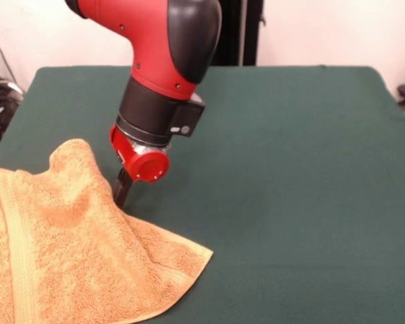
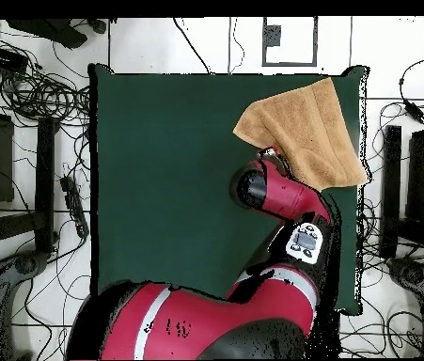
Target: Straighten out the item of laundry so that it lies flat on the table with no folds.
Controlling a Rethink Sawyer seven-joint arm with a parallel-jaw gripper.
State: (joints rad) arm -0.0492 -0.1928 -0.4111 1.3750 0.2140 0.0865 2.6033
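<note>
The orange-tan towel (image 1: 61, 250) lies rumpled at the near left of the green table (image 1: 290, 169), with a raised hump beside the gripper and one corner pointing right. A woven band runs along its left part. My gripper (image 1: 121, 192) hangs under the red wrist, its dark fingers (image 1: 123, 182) close together and empty, just beside the towel's raised hump. In the overhead view the towel (image 2: 305, 127) lies at the table's top right corner, reaching the table's right edge. There the wrist (image 2: 264, 183) covers the gripper.
The red and black arm (image 2: 290, 235) stretches across the table's right side in the overhead view. Cables and black stands (image 2: 27, 160) lie on the floor around the table. The rest of the green felt (image 2: 168, 169) is bare.
</note>
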